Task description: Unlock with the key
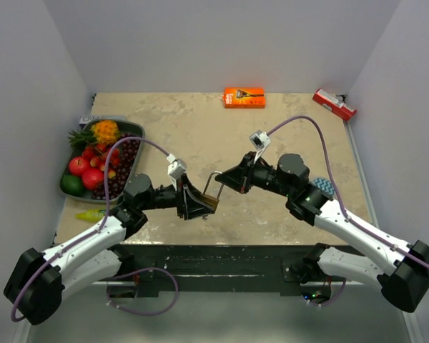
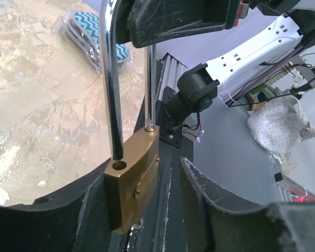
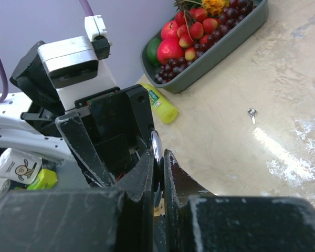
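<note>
A brass padlock (image 2: 134,181) hangs between the fingers of my left gripper (image 2: 147,176). It leans on the left finger (image 2: 68,210), and a gap separates it from the right finger (image 2: 215,205), so this gripper is open. Its chrome shackle (image 2: 109,79) stands raised, one leg lifted clear of its hole. My right gripper (image 3: 158,157) is shut on the top of the shackle (image 3: 156,146). In the top view the two grippers (image 1: 196,205) (image 1: 225,179) meet at the padlock (image 1: 209,204) mid-table. A sliver of silvery metal (image 2: 138,224) shows under the padlock; I cannot tell if it is the key.
A grey tray (image 1: 136,131) of fruit sits at the left edge, with a yellow-green tube (image 1: 91,214) near it. An orange box (image 1: 244,97) and a red box (image 1: 334,104) lie at the back. A blue zigzag packet (image 1: 324,188) lies by the right arm. A small metal bit (image 3: 252,113) lies on the table.
</note>
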Tool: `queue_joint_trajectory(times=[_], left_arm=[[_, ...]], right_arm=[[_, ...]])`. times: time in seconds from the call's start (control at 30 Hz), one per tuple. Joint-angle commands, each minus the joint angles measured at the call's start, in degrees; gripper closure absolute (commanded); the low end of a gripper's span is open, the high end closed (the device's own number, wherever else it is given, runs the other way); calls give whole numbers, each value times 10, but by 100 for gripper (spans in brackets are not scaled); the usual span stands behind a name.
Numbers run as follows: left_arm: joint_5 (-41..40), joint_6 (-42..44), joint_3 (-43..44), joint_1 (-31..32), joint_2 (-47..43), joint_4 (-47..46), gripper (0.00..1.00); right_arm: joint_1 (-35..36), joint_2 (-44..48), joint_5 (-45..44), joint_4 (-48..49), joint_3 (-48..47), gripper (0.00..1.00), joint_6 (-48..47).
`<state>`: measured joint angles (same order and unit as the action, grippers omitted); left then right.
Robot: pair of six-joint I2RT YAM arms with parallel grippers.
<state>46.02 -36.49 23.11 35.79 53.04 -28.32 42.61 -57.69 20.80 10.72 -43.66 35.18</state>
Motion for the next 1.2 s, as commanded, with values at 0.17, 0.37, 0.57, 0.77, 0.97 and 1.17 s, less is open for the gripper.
queue_joint_trajectory(times=[0.17, 0.37, 0.57, 0.77, 0.97, 1.17], left_arm=[[16, -2, -10, 2, 6, -38, 74], [4, 1, -11, 3, 7, -28, 100], [-90, 49, 34, 2, 15, 89, 100], [-160, 66, 85, 10, 46, 159, 100], [-257, 82, 127, 45, 83, 217, 100], [-344, 79, 151, 54, 105, 267, 100]], right_arm=[[-9, 5, 0, 76, -10, 100, 23], [-8, 16, -36, 48, -14, 100, 10], [-7, 8, -119, -38, -43, 100, -20], [17, -23, -226, -76, -66, 100, -18], [88, -80, -393, -127, -123, 100, -22], [99, -135, -487, -153, -154, 100, -4]])
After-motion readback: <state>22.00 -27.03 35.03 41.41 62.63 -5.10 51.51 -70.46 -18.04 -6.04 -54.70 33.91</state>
